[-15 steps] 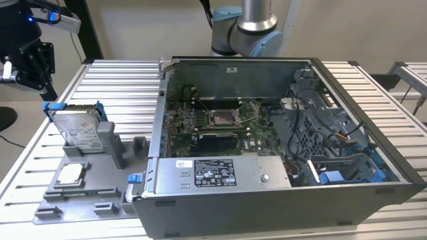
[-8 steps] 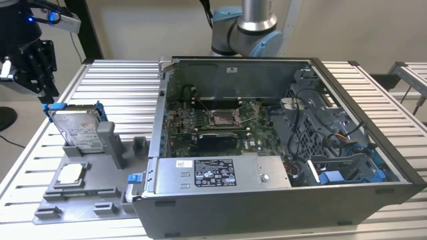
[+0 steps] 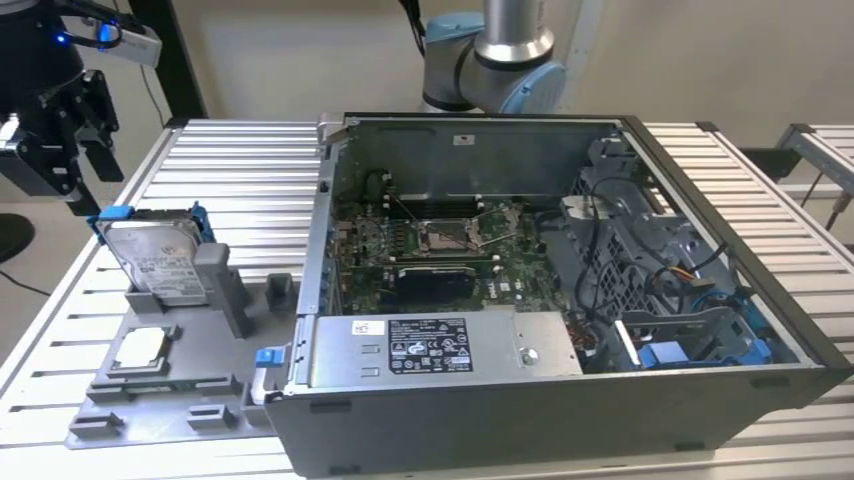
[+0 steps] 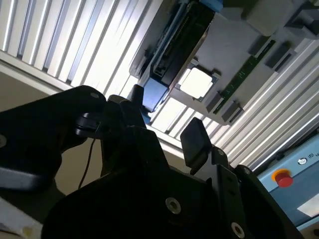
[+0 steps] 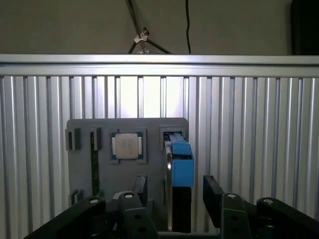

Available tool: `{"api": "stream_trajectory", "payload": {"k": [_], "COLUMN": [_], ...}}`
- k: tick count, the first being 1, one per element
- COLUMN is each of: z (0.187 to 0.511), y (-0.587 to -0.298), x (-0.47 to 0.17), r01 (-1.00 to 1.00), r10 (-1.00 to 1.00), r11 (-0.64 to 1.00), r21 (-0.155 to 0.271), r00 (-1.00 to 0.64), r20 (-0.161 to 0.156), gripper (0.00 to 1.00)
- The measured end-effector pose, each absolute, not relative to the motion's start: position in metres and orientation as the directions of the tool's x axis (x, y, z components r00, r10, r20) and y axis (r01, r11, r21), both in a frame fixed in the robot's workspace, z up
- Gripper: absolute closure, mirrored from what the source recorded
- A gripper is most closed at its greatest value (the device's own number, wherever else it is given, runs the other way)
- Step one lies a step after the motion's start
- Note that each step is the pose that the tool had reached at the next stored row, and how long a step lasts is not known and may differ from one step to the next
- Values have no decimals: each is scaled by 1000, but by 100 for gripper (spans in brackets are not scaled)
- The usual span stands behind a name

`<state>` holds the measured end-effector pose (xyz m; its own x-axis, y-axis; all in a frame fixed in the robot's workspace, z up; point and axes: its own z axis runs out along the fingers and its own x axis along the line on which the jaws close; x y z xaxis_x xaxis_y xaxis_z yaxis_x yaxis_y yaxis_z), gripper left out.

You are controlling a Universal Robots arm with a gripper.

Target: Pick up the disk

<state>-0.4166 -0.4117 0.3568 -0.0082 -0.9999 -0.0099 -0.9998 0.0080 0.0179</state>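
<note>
The arm's lower joints (image 3: 487, 60) rise behind the open computer case (image 3: 534, 425), and its black wrist end hangs at the exterior view's far left, over the edge of the slatted metal table (image 3: 247, 170), with the gripper (image 3: 74, 168) pointing downward. The 2 fingers (image 5: 141, 186) stand wide apart with nothing held between them; in both wrist views the gap between them is plain, and in the first wrist view the gripper (image 5: 175, 181) lines up so that the disk's edge shows through that gap. The disk (image 3: 158, 260) stands on edge and leans back a little in a slot of the grey fixture plate (image 3: 174, 385), which lies on the table to the exterior view's left of the case. Its silver face with the white label is turned toward the exterior camera, and the blue frame shows at its upper corners. The gripper is above the disk and a little to the exterior view's left of it, near but clearly apart, touching neither the disk nor the plate. In the first wrist view the disk (image 5: 182, 164) is seen edge-on, blue frame uppermost, with 1 small square silver chip (image 5: 127, 147) seated flat in the plate just beside it. In the second wrist view the disk (image 4: 174, 47) lies beyond the fingertips, again with the chip (image 4: 197, 82) beside it.
</note>
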Motion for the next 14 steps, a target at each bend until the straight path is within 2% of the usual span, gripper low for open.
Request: {"api": "stream_trajectory", "payload": {"k": [14], "z": [337], "y": [-409], "x": [-417], "r01": [-998], "r10": [-998], "r11": [-62], "r21": [13], "r00": [62], "r20": [-9], "gripper": [0]}}
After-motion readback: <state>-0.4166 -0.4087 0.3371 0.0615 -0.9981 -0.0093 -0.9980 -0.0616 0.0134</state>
